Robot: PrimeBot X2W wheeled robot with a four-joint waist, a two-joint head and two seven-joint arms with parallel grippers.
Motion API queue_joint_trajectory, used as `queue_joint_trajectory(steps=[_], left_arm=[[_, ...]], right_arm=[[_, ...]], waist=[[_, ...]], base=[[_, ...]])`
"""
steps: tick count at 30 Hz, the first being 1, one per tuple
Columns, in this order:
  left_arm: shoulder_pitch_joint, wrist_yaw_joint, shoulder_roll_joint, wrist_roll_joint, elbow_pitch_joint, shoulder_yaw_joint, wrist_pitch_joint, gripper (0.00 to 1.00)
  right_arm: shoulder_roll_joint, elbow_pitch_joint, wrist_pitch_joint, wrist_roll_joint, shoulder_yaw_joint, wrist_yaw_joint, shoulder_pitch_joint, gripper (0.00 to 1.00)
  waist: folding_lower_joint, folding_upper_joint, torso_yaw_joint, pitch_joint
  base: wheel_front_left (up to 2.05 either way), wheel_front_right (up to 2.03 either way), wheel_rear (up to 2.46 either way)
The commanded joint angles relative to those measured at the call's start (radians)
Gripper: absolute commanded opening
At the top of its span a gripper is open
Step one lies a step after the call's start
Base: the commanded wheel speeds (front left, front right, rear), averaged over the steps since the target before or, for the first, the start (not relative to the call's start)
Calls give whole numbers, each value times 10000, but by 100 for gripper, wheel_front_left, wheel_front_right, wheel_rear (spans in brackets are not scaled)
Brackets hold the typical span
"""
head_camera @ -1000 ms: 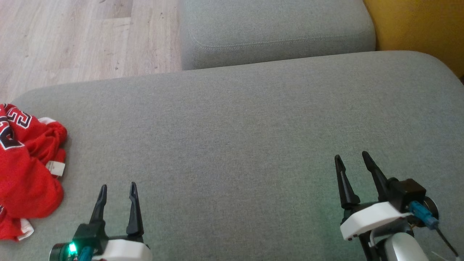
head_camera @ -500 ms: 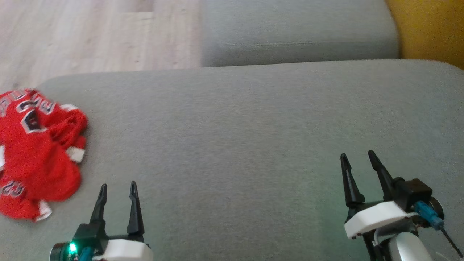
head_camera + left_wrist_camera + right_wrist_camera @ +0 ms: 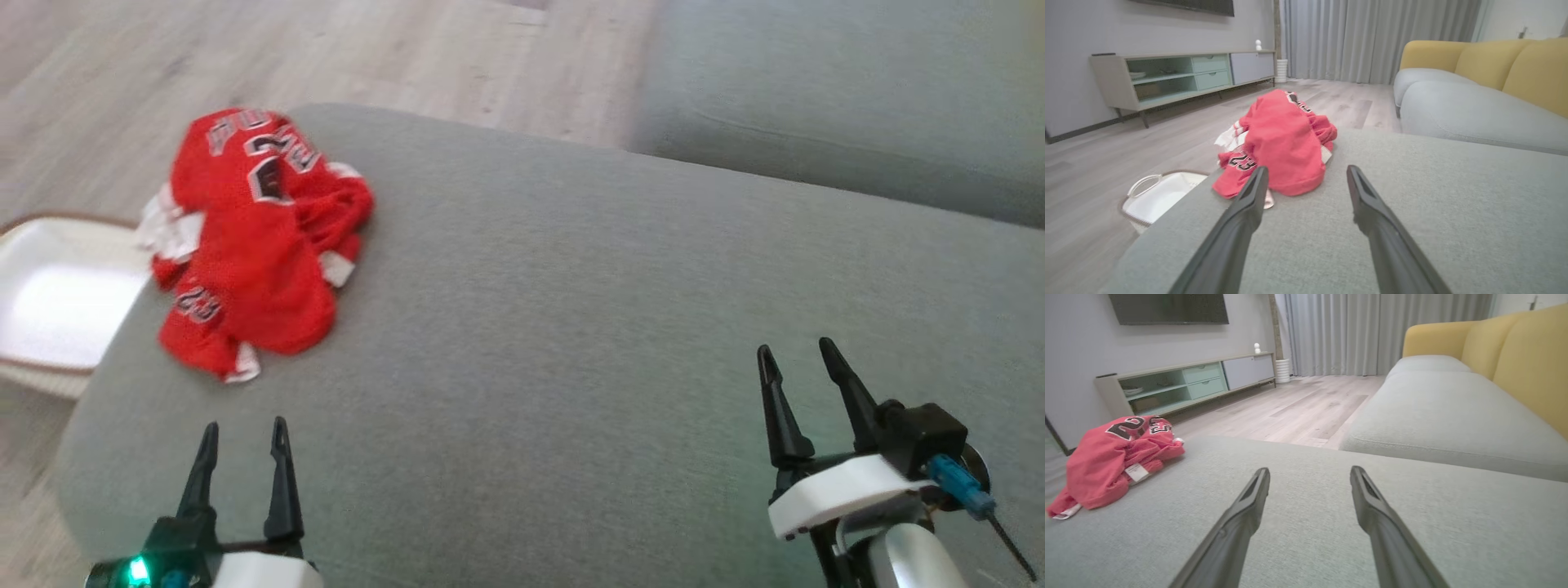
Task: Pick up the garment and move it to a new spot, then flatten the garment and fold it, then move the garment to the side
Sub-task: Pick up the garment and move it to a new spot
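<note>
You can read one number for certain: a small "23", black with white edging, on a low fold of the red garment (image 3: 1286, 139). It is plain in the left wrist view and shows again, turned round, in the head view. Higher on the same garment are large black numerals. A "2" is legible in the right wrist view, and the rest is lost in the folds. The lettering beside them is too blurred to read, and the print on the white tag (image 3: 1136, 472) is too small.

Head view downward; wrist views low; share garment (image 3: 253, 269).
</note>
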Motion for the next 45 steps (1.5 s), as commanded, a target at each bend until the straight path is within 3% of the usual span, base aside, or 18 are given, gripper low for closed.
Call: queue_joint_trajectory(steps=[1,9,14,20,29,36,40,45], left_arm=[[-244,89,175,22,-425,378,47,100],[-51,157,207,-94,-777,339,302,100],[-655,-431,355,-720,-860,360,1039,100],[-2772,-832,799,-1803,-1401,946,2827,100],[-5593,-824,2431,-3146,-263,2458,5310,100],[-6495,-1090,3561,-4413,971,3486,6837,100],[-6748,-980,3761,-5122,1555,4053,7406,100],[-6826,-430,4043,-5349,2558,4152,8501,100]], right_arm=[[-77,-310,-126,71,240,77,-346,100],[-77,-269,-144,59,347,77,-397,100],[-77,-401,-76,-41,237,77,-400,100],[-77,-843,73,-214,182,77,-596,100],[-77,-1626,424,-541,546,77,-1308,100],[-77,-2344,675,-941,478,77,-1889,100],[-77,-2680,726,-1057,357,77,-2082,100],[-77,-2807,648,-1069,318,77,-2223,100]], waist=[[0,0,602,23],[0,0,742,70],[0,0,599,308],[0,0,208,1079],[0,0,-1147,2982],[0,0,-2362,4757],[0,0,-2770,5469],[0,0,-2944,5714]], base=[[0,0,0],[0,0,0],[0,0,0],[0,0,0],[0,0,0],[0,0,0],[0,0,0],[0,0,0]])
